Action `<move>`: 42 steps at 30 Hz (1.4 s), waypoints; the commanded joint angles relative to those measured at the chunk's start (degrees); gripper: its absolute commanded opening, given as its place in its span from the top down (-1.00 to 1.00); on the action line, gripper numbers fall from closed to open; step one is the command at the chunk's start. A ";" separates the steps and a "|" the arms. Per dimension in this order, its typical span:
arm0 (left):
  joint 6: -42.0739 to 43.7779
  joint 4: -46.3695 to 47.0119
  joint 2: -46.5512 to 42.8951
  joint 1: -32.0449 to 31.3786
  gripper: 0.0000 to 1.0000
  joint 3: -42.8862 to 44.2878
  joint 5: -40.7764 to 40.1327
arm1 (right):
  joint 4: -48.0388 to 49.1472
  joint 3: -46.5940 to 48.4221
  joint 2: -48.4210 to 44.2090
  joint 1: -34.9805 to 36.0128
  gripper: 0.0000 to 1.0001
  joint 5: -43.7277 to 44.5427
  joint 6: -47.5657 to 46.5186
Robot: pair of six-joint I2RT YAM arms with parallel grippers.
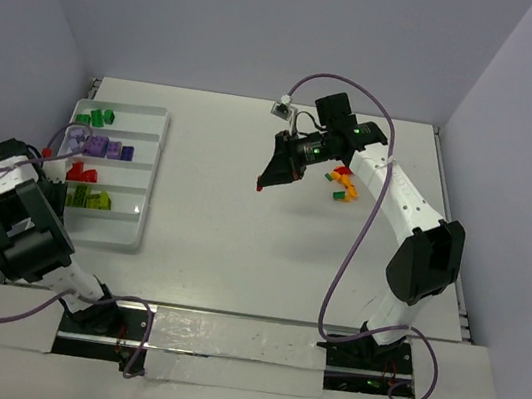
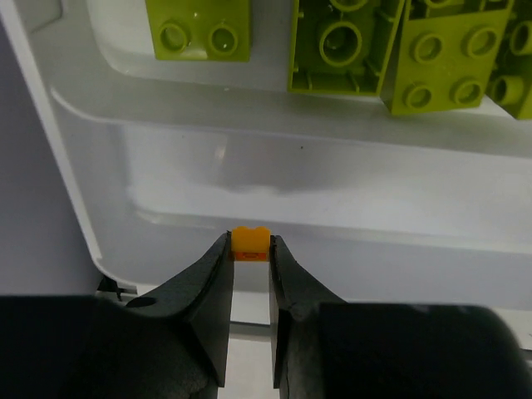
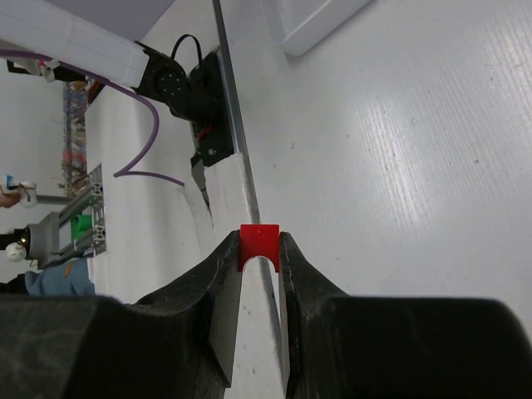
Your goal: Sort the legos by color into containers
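Holding an orange lego (image 2: 249, 241) in the nearly closed tips of the left gripper (image 2: 249, 252), over the bare near compartment of the tray (image 2: 166, 191) at the table's left edge, beside lime legos (image 2: 199, 29). Might bounce it over the ridge if released high. Mid-table, pinching a red lego (image 3: 259, 241) in the near-shut right gripper (image 3: 259, 253); may lose so slight a grip crossing leftward, or crowd the left arm.

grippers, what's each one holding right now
left gripper: shut on orange lego
right gripper: shut on red lego
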 commanded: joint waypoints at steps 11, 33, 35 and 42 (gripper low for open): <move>0.69 -3.53 -0.49 -0.46 -0.29 8.64 5.31 | 1.91 3.18 -0.09 -0.25 1.00 0.92 0.95; -34.20 26.76 -22.13 -52.33 -0.31 6.06 37.67 | 38.61 -13.35 -6.36 -0.41 1.00 12.39 52.26; -34.90 27.08 -20.52 -53.86 -0.30 7.21 38.08 | 40.93 -14.64 -6.58 -0.38 1.00 12.20 58.10; -36.66 28.04 -16.64 -58.92 -0.31 9.73 37.33 | 42.76 -18.37 -6.86 -0.23 1.00 13.10 67.27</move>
